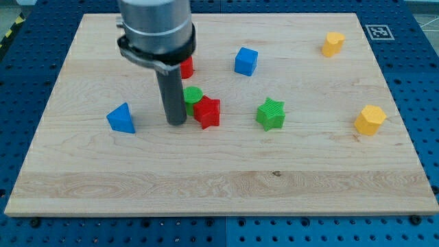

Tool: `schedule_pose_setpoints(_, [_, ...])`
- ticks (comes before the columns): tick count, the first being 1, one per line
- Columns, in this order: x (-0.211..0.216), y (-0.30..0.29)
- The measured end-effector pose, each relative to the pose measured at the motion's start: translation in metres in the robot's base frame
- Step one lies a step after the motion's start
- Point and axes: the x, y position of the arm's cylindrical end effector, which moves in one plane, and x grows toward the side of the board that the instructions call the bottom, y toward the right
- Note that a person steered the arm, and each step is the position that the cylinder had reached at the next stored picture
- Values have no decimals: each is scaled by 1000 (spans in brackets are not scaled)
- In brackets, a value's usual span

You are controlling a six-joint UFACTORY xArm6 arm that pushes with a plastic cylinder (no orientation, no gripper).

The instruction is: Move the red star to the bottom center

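Resting my tip [176,122] just left of red star [207,112], no claw fitted, green block [193,95] touching behind, green star [270,114] rightward

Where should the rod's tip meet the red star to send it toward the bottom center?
Meet the red star on its upper edge, coming from the view's top. My tip now sits at its left side, and the green round block crowds that upper-left corner, so circle round first.

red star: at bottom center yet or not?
Not yet. The red star sits mid-board, just right of my tip, touching the green block.
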Motion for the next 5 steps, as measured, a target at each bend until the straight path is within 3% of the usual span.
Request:
schedule_pose_setpoints(1, [-24,-14])
schedule_pose_setpoints(3, [-76,14])
schedule_pose_setpoints(5, [-71,26])
